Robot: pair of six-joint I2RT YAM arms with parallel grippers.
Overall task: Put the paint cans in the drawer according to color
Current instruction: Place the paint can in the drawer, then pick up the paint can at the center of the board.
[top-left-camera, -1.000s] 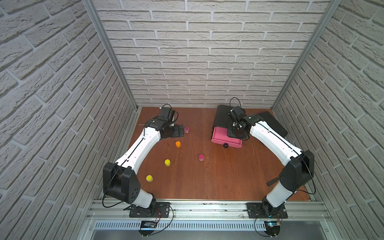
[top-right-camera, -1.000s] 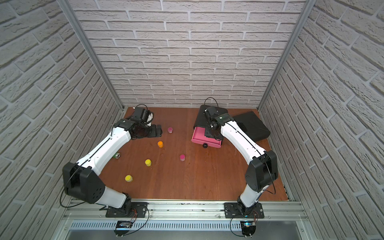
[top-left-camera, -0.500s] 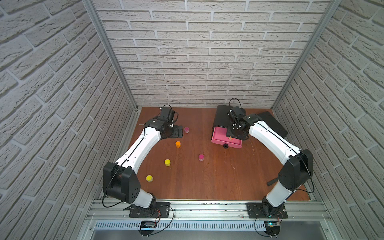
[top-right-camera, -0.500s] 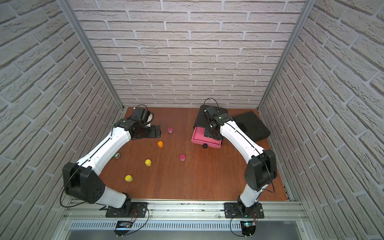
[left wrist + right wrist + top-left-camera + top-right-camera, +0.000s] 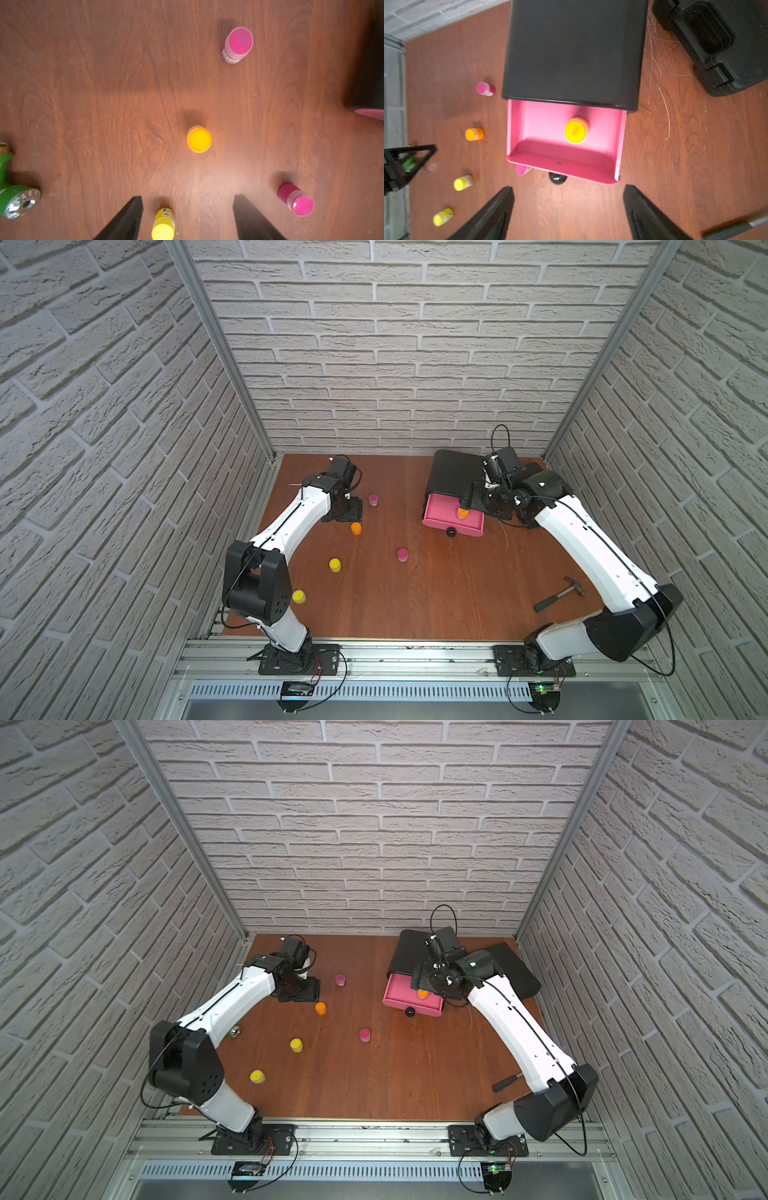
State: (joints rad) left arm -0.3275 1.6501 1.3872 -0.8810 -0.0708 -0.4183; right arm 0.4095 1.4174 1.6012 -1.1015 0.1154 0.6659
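Left gripper hangs spread wide and empty, close by the loose orange can. Also out on the table: 2 yellow cans and 2 pink cans. Only 1 looks done so far: the second orange can sits in the open drawer, with the right gripper gaping empty above it.

One orange can upright in the pulled-out pink drawer — alone

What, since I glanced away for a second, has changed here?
The right claw opened and let go of an orange jar, which now stands in the open pink drawer. The left claw, still open, has come down a little toward the loose orange jar, and the five loose jars stand where they were.
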